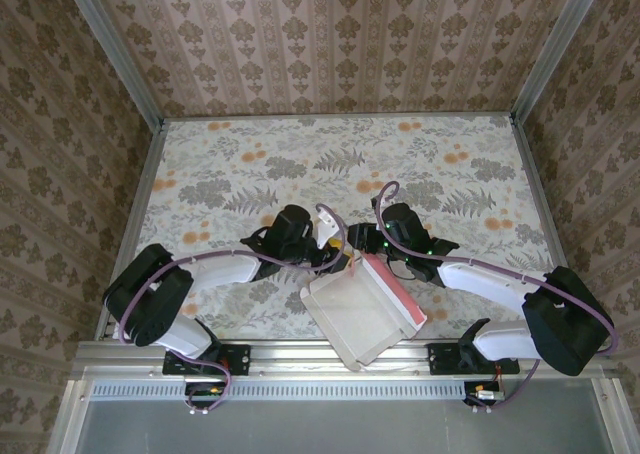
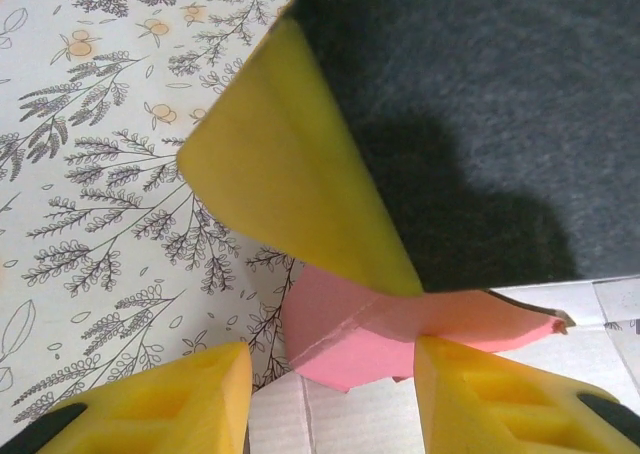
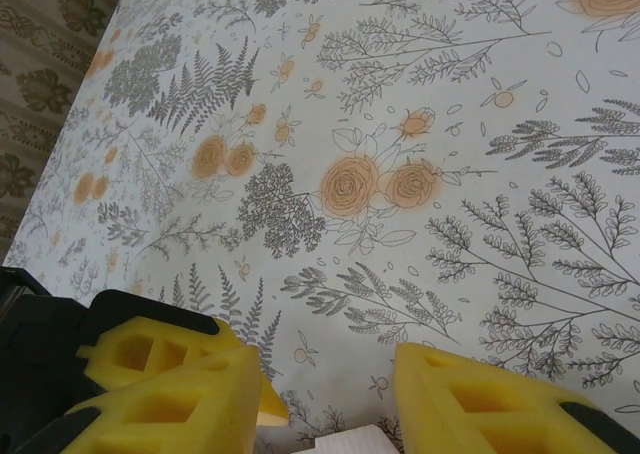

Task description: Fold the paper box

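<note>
Close to the near edge of the surface (image 1: pixel 300 154), about midway between the two arm bases, lies the paper box (image 1: pixel 355 314). It sits turned at an angle with its whitish inner face up. A pink wall (image 1: pixel 396 292) stands raised along its right side, and its nearest corner reaches the surface's near edge. Both arms lean inward and meet at the box's far corner.

The left end effector (image 1: pixel 332 249) comes in from the left side of the surface. From the left wrist, its yellow fingers (image 2: pixel 180 404) stand apart, and a pink flap (image 2: pixel 370 334) of the box lies between them. The flap meets the finger on the right of that view, while a strip of floral surface shows between it and the other finger, so nothing is clamped. Just above the flap hangs another yellow finger (image 2: pixel 290 184) with a dark housing (image 2: pixel 480 124) behind it.

The right end effector (image 1: pixel 365 249) reaches in from the right side and sits just beside the left one. From the right wrist, its fingers (image 3: pixel 480 404) are also apart, and the floral surface shows plainly in the gap. A small white edge of the box (image 3: pixel 350 440) shows at the bottom between them, touching neither finger as far as can be seen. Whether either end effector presses on the cardboard cannot be told.
</note>
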Robot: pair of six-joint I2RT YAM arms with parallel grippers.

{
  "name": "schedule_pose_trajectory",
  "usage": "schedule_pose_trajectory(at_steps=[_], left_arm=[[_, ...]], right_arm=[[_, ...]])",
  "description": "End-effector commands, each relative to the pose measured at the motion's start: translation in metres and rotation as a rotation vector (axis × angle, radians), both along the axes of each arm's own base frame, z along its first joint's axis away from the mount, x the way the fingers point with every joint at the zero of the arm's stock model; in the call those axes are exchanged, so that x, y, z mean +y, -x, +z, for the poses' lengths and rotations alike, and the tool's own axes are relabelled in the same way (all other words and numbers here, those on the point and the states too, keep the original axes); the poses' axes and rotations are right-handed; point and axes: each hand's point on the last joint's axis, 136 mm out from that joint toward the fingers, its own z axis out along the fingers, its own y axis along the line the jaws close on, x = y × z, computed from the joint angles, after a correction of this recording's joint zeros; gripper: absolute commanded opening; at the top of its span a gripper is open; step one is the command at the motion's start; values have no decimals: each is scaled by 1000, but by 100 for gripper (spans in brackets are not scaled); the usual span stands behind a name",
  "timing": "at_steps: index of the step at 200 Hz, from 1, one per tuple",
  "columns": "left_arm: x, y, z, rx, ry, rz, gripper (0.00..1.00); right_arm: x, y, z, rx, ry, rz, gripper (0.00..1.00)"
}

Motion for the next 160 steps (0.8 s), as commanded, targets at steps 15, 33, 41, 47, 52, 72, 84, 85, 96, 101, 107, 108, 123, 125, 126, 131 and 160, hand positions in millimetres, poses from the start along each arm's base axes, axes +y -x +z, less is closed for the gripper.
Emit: schedule_pose_trajectory(at_steps=[15, 33, 41, 47, 52, 72, 84, 85, 96, 101, 107, 108, 123, 125, 126, 131, 160], left_arm=[[-15, -2, 15, -47, 36, -21, 46], [-18, -2, 14, -48, 34, -20, 46], [-19, -3, 14, -50, 32, -16, 46], [-20, -3, 14, -54, 31, -13, 46], [-20, -3, 14, -57, 32, -12, 46], [-21, -5, 15, -69, 31, 2, 45], [-21, -5, 14, -82, 26, 12, 44], [-21, -5, 14, -82, 25, 12, 44], [-20, -5, 13, -87, 24, 23, 43], [-19, -5, 12, -89, 23, 27, 43], [-19, -4, 11, -89, 23, 32, 42], [-19, -4, 11, -89, 23, 33, 42], [-18, -4, 7, -93, 22, 46, 42], [-18, -3, 7, -94, 21, 46, 42], [-18, -3, 7, -95, 22, 46, 41], [-19, -2, 6, -97, 21, 48, 41], [-21, -5, 0, -120, 21, 70, 40]], right_arm=[[1, 7, -8, 56, -2, 9, 40], [1, 7, -8, 61, -9, 9, 39], [1, 8, -9, 64, -10, 11, 39], [0, 8, -10, 66, -10, 11, 38], [0, 8, -10, 67, -10, 12, 38], [-1, 8, -8, 64, -13, 13, 38], [-2, 9, -8, 65, -14, 14, 38], [-2, 9, -8, 66, -15, 14, 38], [-1, 9, -7, 64, -17, 16, 38], [-2, 9, -8, 65, -17, 17, 38], [-2, 10, -8, 65, -19, 17, 38], [-2, 10, -7, 64, -20, 16, 38], [-2, 10, -6, 62, -27, 12, 37], [-2, 10, -6, 62, -28, 11, 37], [-2, 9, -6, 60, -29, 11, 37], [-2, 9, -5, 59, -30, 11, 37], [-2, 10, -4, 60, -36, 8, 37]])
